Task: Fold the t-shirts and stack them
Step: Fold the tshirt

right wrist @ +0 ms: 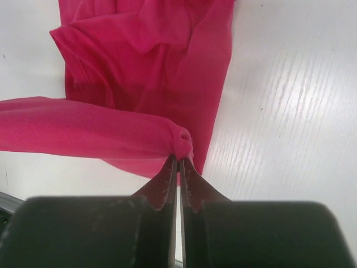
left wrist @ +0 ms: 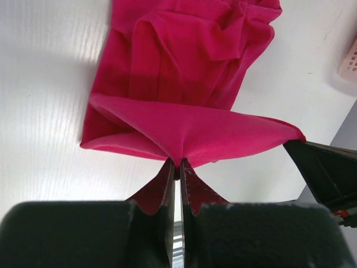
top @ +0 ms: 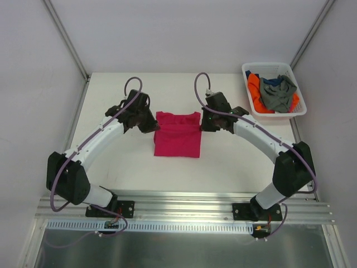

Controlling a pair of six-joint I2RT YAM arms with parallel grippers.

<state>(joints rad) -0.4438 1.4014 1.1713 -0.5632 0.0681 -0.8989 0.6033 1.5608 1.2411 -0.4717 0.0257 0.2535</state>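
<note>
L gripper [left wrist: 177, 163] & R gripper [right wrist: 178, 159] both pinched tight on pink t-shirt [top: 177, 139] edge.

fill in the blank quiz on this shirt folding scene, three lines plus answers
1. The left gripper and right gripper are each shut on the shirt coloured ___.
2. The basket stands at the table's far ___ corner.
3. The topmost shirt in the basket is ___.

Missing words: pink; right; grey
</note>
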